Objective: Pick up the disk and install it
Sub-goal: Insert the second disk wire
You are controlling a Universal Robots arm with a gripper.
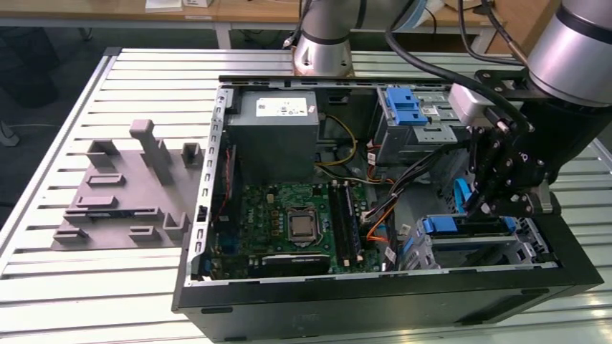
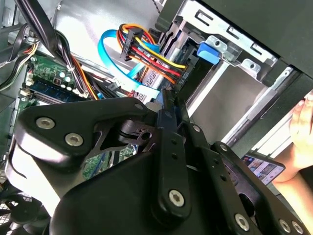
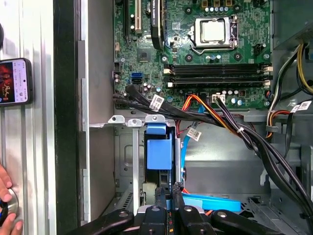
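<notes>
While hanging inside the open computer case (image 1: 383, 308), sits with the claw (image 1: 483, 209) just above the drive cage (image 1: 535, 244), at the exterior view's right. Shows, in both wrist views, the claw's fingers (image 3: 160, 192) pressed together, tips close to the cage; cannot tell of anything pinched between them. Finds the disk (image 3: 159, 152) slotted into the cage, blue bracket outward, just beside the fingertips. Picks out a blue ribbon cable (image 2: 110, 54) and a bundle of coloured wires (image 2: 146, 56) running near the cage. Places the motherboard (image 1: 287, 215) beside the cage and the grey power supply (image 1: 277, 136) beyond it. Sets the case on a slatted metal desk (image 1: 57, 287), with a grey plastic fixture (image 1: 125, 193) on it at the exterior view's left. Catches, in the first wrist view, a phone (image 3: 14, 81) and a person's hand (image 3: 6, 203) outside the case wall.
</notes>
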